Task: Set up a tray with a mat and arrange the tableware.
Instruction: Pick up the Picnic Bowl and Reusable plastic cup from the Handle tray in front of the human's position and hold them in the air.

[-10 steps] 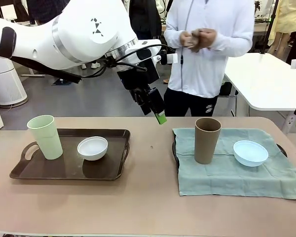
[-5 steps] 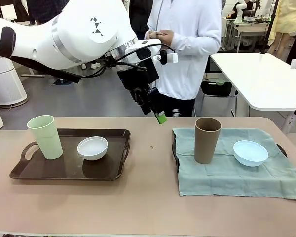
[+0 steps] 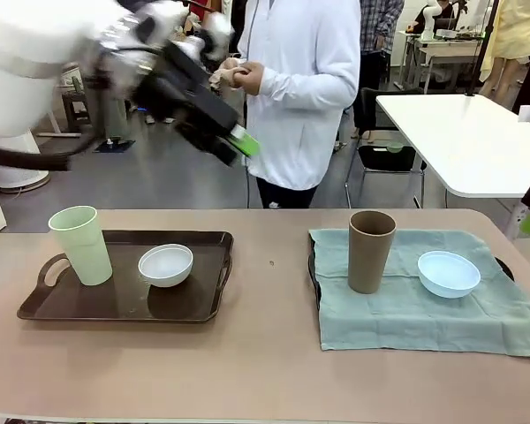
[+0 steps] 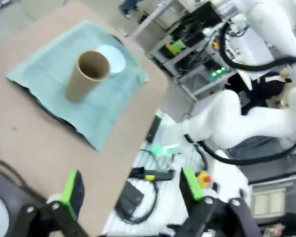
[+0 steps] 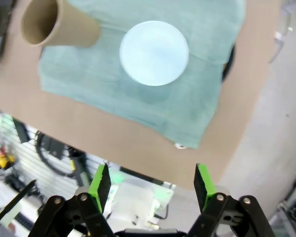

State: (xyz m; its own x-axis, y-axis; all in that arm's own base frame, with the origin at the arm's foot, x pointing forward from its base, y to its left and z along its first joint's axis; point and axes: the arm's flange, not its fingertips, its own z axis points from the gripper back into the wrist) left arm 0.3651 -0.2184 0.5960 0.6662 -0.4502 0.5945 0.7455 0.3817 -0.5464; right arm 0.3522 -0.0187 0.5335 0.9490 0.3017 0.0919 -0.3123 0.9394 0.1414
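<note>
A pale green cup (image 3: 79, 245) and a white bowl (image 3: 166, 264) stand on a dark tray (image 3: 124, 305) at the left. On the right, a green mat (image 3: 424, 309) covers a second tray (image 3: 313, 265) and carries a brown cup (image 3: 371, 251) and a light blue bowl (image 3: 448, 272). My left gripper (image 3: 238, 141) is blurred, high above the table's far edge. In its wrist view the left gripper (image 4: 130, 186) is open and empty, with the brown cup (image 4: 86, 74) far below. The right gripper (image 5: 151, 187) hangs open and empty, high to the right of the blue bowl (image 5: 154, 53) and mat (image 5: 138, 103).
A person in a white top stands at the table's far side with hands (image 3: 234, 75) together. A white table (image 3: 459, 132) stands behind on the right. Bare tabletop (image 3: 269, 291) lies between the two trays and along the front edge.
My left arm has swung up and to the left, away from above the table's middle. The person has stepped left. The cups, bowls, trays and mat have not moved.
</note>
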